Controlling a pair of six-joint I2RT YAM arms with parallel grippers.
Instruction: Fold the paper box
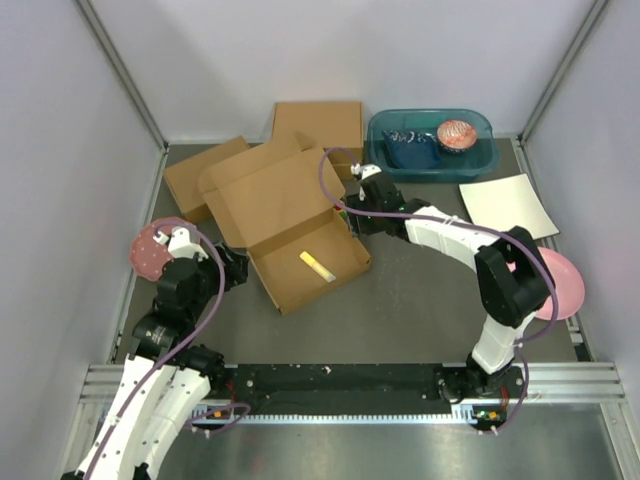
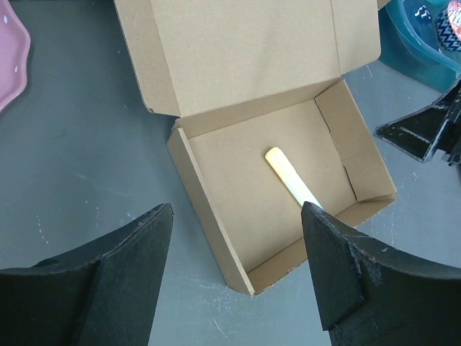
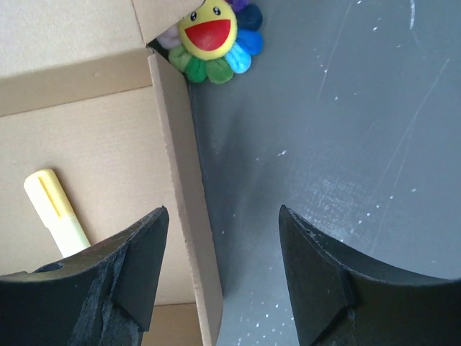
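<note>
1. In the middle of the table (image 1: 400,310), the paper box (image 1: 290,215) lies with its tray already formed (the walls stand up) and its lid (image 1: 265,188) open, spread away toward the far left.
2. The right gripper (image 3: 223,213) hangs at the right wall of the tray. Its jaws are released and wide, the wall passes between the fingers, and nothing is clamped.
3. The left gripper (image 2: 236,216) hovers off the left wall of the tray, with its jaws also spread and empty.
4. A yellow marker (image 2: 292,180) lies inside the tray, and a small flower toy (image 3: 212,36) sits just outside the corner at the hinge.
5. The step in hand seems to be shifting the open box by its right wall. The next move probably calls for the right gripper to close on the tray's right wall and shift the box.
</note>
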